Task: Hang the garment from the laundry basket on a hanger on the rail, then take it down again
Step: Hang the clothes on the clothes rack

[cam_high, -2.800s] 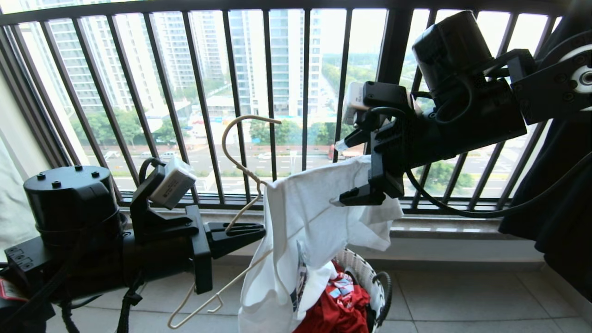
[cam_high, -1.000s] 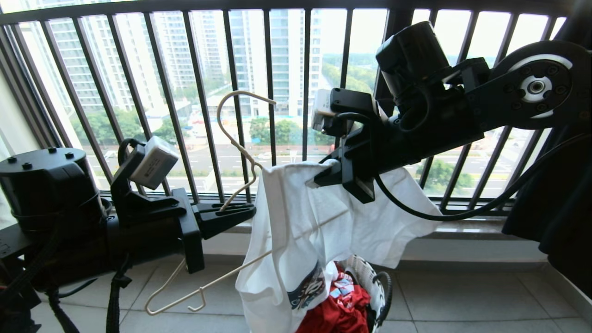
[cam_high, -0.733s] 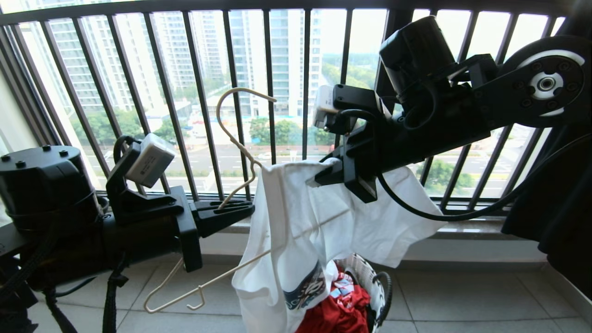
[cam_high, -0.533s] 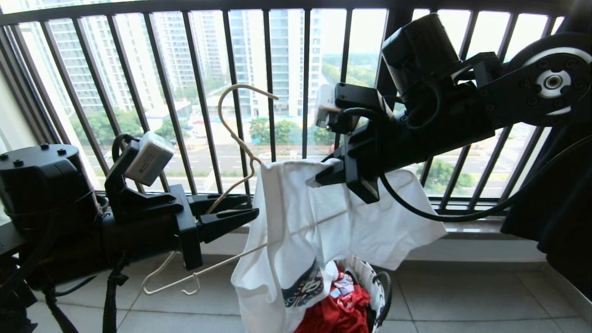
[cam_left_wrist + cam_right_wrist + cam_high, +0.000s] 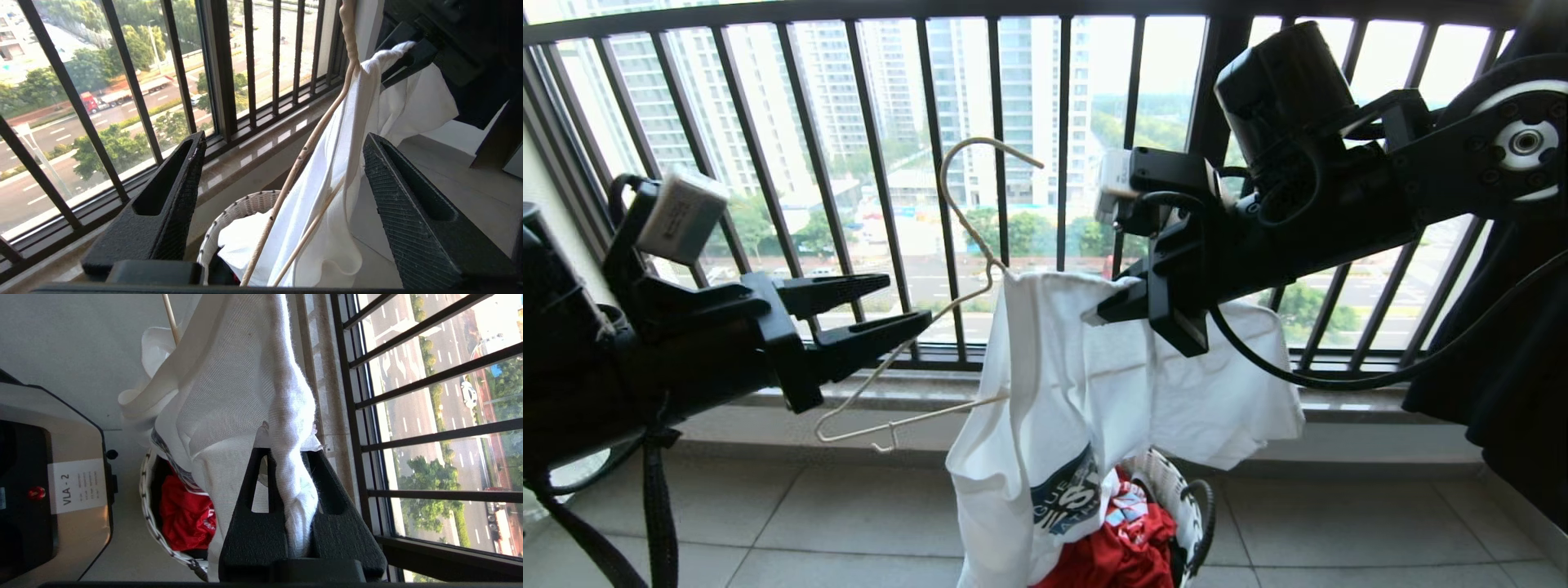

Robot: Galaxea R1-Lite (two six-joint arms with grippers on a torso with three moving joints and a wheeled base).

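Dangling over the round woven laundry basket [image 5: 1176,498], white printed T-shirt [image 5: 1078,392] pinched in right gripper [image 5: 1107,310] carries the unheld cream wire hanger [image 5: 964,245], left gripper [image 5: 882,304] jaws wide—hanger could slip out.

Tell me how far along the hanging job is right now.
Done: the garment is out of the laundry basket, with the hanger partly threaded into it. In hand: the right gripper pinches the shirt up; the left gripper is open, off the hanger. Left: seating both shoulders, hooking onto the rail, which is out of view, then taking it down.
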